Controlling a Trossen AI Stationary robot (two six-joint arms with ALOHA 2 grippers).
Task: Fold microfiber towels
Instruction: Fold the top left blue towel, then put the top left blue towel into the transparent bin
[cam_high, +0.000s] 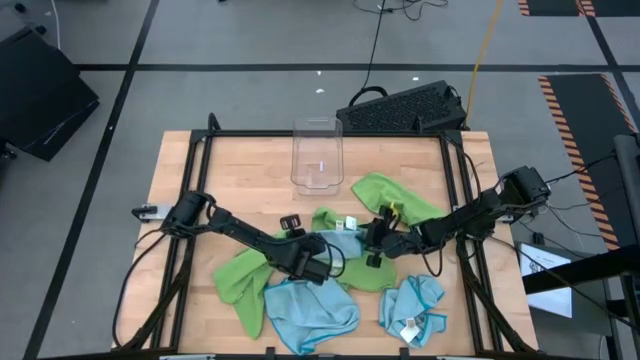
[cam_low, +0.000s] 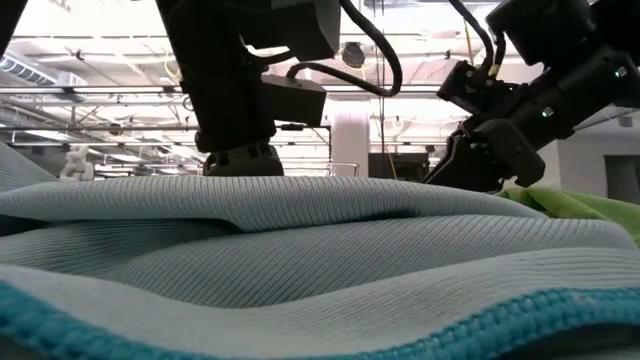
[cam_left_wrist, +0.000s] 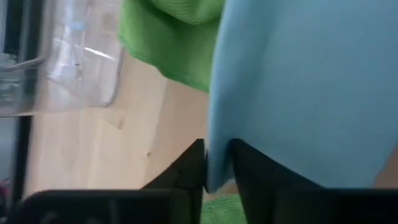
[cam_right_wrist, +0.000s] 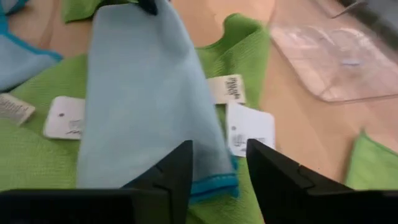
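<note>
Between both end effectors stretches a light blue towel (cam_right_wrist: 146, 93).

Lime green towels (cam_high: 392, 196); light blue towels (cam_high: 310, 315); clear bin (cam_high: 317, 153)

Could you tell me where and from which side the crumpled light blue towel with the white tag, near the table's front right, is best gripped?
Probably at an outer corner of the crumpled light blue towel, near its white tag, coming straight down. It lies apart from the pile, its teal-hemmed edges free on the table, so a corner pinch should lift one layer cleanly.
</note>
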